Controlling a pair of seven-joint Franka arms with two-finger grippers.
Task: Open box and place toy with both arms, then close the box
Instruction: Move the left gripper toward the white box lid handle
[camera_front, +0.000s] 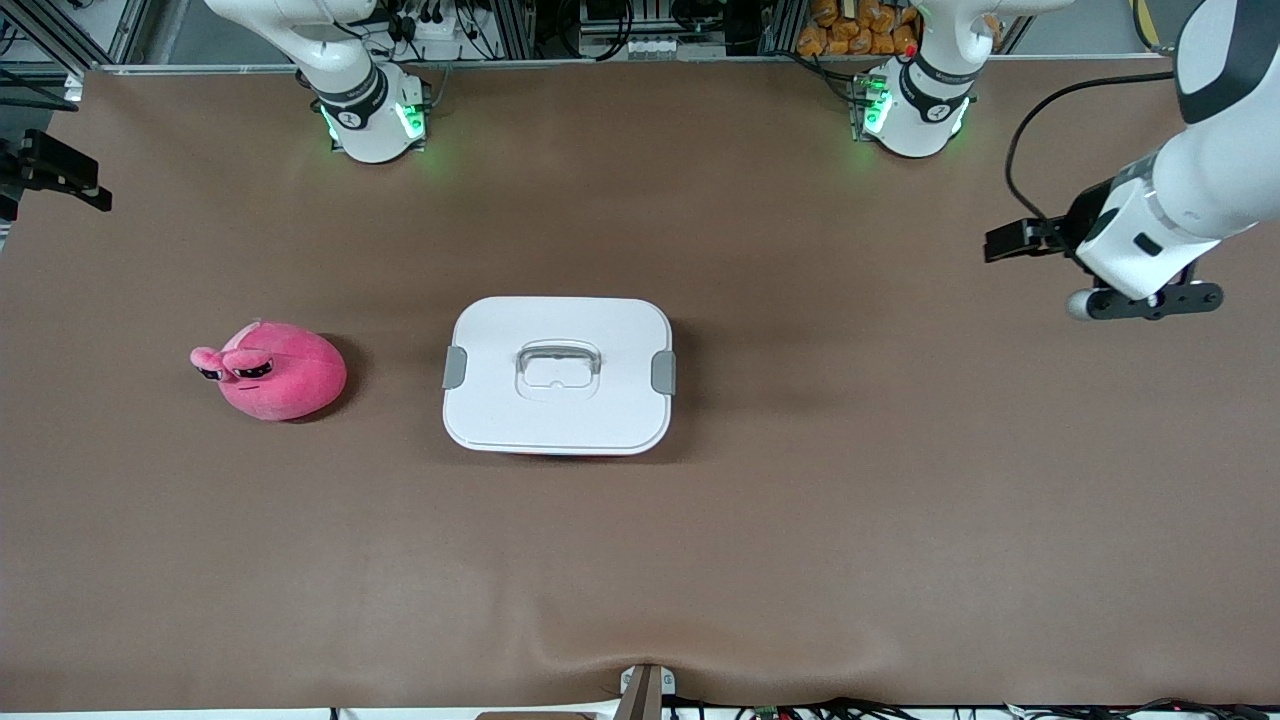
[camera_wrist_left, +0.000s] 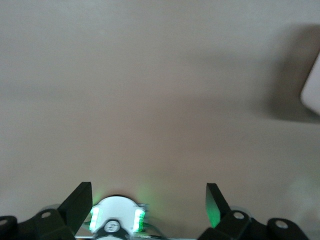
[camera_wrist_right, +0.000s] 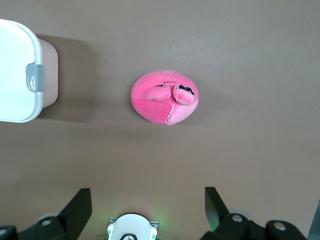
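1. Right, nothing has been touched yet — the box (camera_front: 558, 374) sits mid-table with its white lid (camera_front: 560, 340) down and both grey clips (camera_front: 663, 373) latched at the ends, and the toy (camera_front: 272, 370) lies beside it toward the right arm's end of the table.
2. Left gripper (camera_wrist_left: 149, 202) hangs over bare table toward the left arm's end, fingers spread wide and empty; only a corner of the box shows in its wrist view.
3. Right gripper (camera_wrist_right: 147, 207) hovers above the toy, fingers also wide apart, holding nothing — only its fingers show at the far left edge of the front view.
4. First risk, as I judge it: those clips. If only one is released, lifting the lid could drag the whole box up or skid it.
5. Second: the clear handle (camera_front: 558, 358) looks slim and lies flat, so a pinch coming in off-centre may slip off it.
6. Third: the toy is soft and round — a shallow grab could squeeze it out sideways.
7. Last: both arms must work close around the box, and a crowded approach could nudge it off its spot.
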